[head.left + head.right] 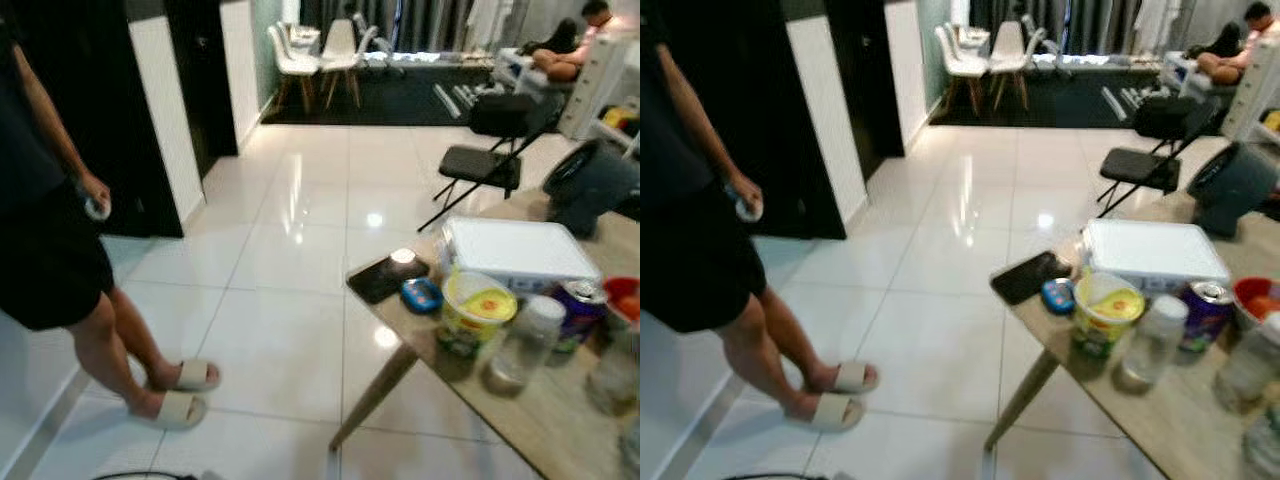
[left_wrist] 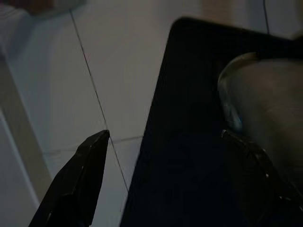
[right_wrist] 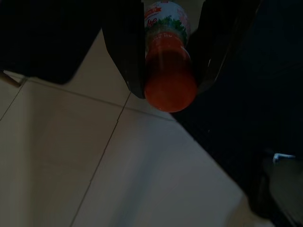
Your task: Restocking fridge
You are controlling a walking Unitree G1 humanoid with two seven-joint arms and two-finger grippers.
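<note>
Wooden table (image 1: 560, 420) stands on the glossy white tile floor (image 1: 290, 290). At its near-left corner lie a dark phone (image 1: 388, 277) and a small blue timer (image 1: 422, 294). Further in: white flat box (image 1: 517, 252), yellow-lidded tub (image 1: 477, 312), clear bottle (image 1: 522, 343), purple can (image 1: 578, 310), red bowl (image 1: 624, 297).

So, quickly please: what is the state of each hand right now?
Left hand: open, holding nothing, above the floor.
Right hand: closed on an orange-red bottle with a printed label.
</note>
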